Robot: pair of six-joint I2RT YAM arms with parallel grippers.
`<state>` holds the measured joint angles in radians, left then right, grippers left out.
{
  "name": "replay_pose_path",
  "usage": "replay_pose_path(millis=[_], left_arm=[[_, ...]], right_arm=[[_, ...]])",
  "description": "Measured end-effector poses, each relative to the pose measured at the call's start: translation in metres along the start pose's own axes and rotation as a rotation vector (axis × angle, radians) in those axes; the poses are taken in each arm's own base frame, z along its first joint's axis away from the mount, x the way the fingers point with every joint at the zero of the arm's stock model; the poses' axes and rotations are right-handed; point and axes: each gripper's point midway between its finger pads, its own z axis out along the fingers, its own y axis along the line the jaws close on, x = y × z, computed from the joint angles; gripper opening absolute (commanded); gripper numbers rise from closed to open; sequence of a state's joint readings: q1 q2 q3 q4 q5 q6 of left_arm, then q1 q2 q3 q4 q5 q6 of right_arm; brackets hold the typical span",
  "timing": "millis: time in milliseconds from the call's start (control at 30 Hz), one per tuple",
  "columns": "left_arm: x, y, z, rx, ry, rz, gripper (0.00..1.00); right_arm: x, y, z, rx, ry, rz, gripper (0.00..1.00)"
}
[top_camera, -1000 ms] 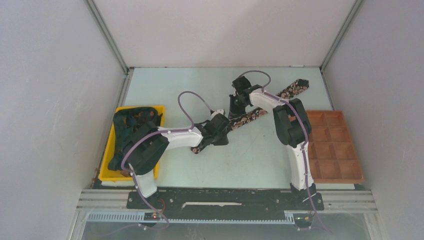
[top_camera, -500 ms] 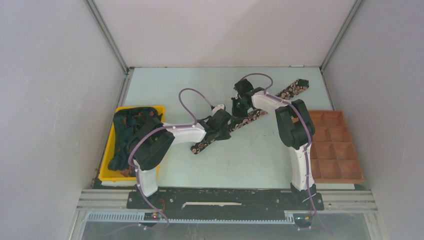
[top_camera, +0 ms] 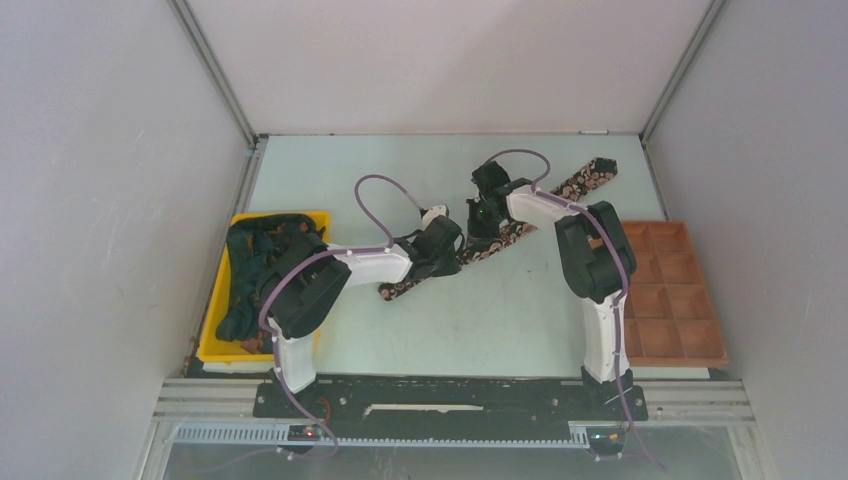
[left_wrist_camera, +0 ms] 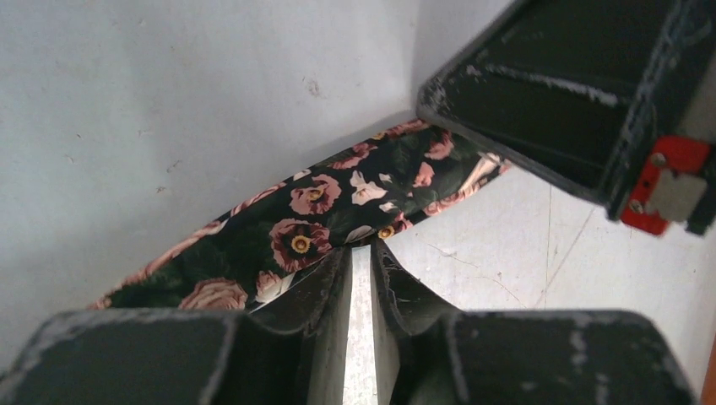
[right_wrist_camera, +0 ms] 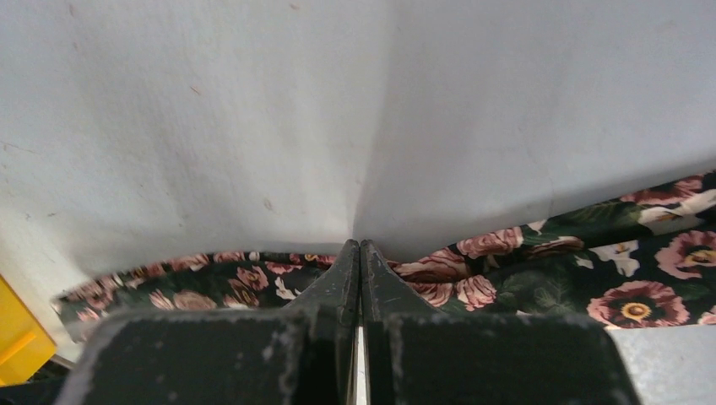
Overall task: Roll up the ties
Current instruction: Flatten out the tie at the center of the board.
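Note:
One tie (top_camera: 592, 176), black with pink flowers, lies diagonally on the table from near centre-left to the far right. My left gripper (top_camera: 446, 250) is over its lower middle. In the left wrist view my left gripper (left_wrist_camera: 363, 246) is nearly closed and pinches the near edge of the tie (left_wrist_camera: 295, 240). My right gripper (top_camera: 487, 220) is just beyond it along the tie. In the right wrist view my right gripper (right_wrist_camera: 360, 245) is shut, with the tie (right_wrist_camera: 642, 287) bunched at its tips. More ties (top_camera: 262, 262) lie piled in the bin.
A yellow bin (top_camera: 215, 340) stands at the left edge of the table. A brown tray with compartments (top_camera: 668, 290) stands at the right edge. The body of the right gripper (left_wrist_camera: 574, 93) fills the top right of the left wrist view, very close.
The left gripper has moved a little away, and the right gripper a little to the right and towards the near side. The tie's near end has shifted slightly left, and the two grippers now stand closer together.

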<state>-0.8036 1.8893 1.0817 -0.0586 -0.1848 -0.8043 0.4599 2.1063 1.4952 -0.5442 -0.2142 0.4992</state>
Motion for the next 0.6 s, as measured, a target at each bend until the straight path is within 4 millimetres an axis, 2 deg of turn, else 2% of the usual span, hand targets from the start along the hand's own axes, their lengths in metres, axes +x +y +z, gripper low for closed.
replay_pose_path(millis=[133, 333, 500, 600], left_arm=[[-0.002, 0.0, 0.001, -0.004, -0.013, -0.001, 0.23], [-0.002, 0.005, -0.003, -0.008, -0.026, 0.002, 0.28], [0.012, 0.027, -0.029, -0.047, -0.007, 0.029, 0.35], [0.015, 0.041, -0.054, -0.064, -0.021, 0.035, 0.38]], right_arm=[[0.006, -0.006, -0.006, 0.016, -0.002, 0.012, 0.0], [0.001, -0.009, -0.007, 0.019, -0.016, 0.018, 0.02], [-0.005, -0.006, -0.012, 0.014, -0.041, 0.013, 0.07], [-0.015, 0.003, -0.028, -0.014, -0.095, 0.001, 0.18]])
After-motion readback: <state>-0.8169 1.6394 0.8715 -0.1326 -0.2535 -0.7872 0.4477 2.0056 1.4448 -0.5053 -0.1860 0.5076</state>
